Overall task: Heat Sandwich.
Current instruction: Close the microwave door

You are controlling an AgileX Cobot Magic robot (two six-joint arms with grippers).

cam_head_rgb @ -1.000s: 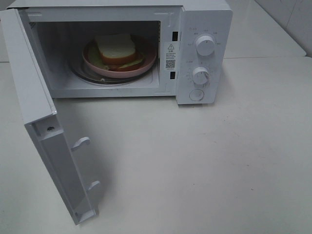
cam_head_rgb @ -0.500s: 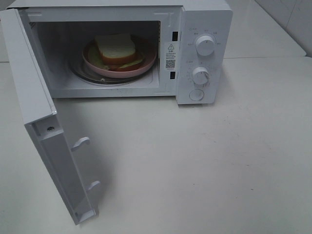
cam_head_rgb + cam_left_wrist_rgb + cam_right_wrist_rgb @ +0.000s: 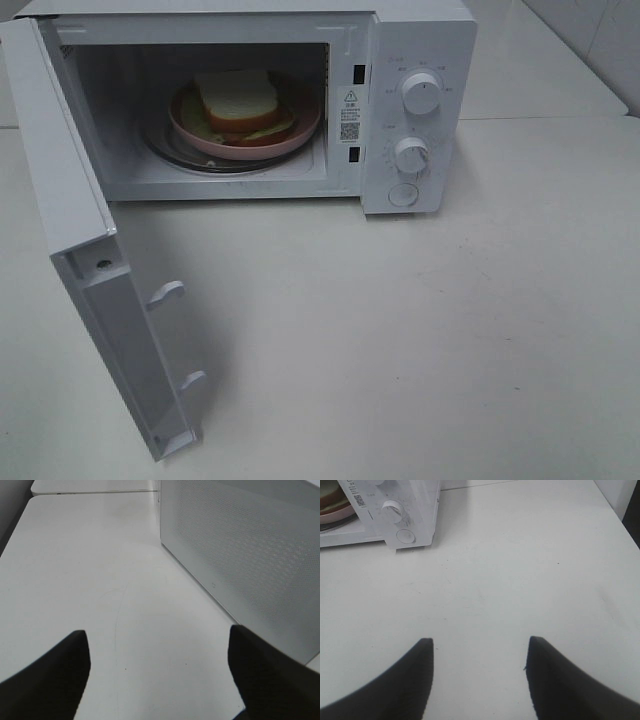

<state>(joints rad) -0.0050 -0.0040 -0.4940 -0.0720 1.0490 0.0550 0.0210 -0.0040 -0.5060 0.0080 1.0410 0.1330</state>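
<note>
White bread, orange-brown crust, pale filling: sandwich (image 3: 238, 98) flat on pink plate (image 3: 300, 135), well inside its rim. Plate right of centre on glass turntable (image 3: 165, 150) within cavity (image 3: 110, 120) of microwave (image 3: 420, 40), at 12 o'clock of table (image 3: 450, 350). Placement probably meant to allow rotation clear of the walls. Loading step judged complete.

Door (image 3: 110, 330) hinged at 9 o'clock of cavity, swung wide toward 7 o'clock, latch hooks (image 3: 165, 293) exposed. Blocks heating until closed. Control panel (image 3: 440, 130) at 3 o'clock of cavity: upper knob (image 3: 421, 93), lower knob (image 3: 411, 156), round button (image 3: 403, 195) at 6 o'clock of that. Settings too small to read.

Left gripper (image 3: 159, 630): jaws spread wide, nothing between, low over table just beside perforated outer face of door. Suits a push to shut it. Right gripper (image 3: 480, 639): jaws apart, empty, well clear of microwave, facing control panel. Suits knob turning afterwards. Neither visible from high camera.

Next, by judgement: close door, then set knobs. Risk: hard push shifting whole microwave.
</note>
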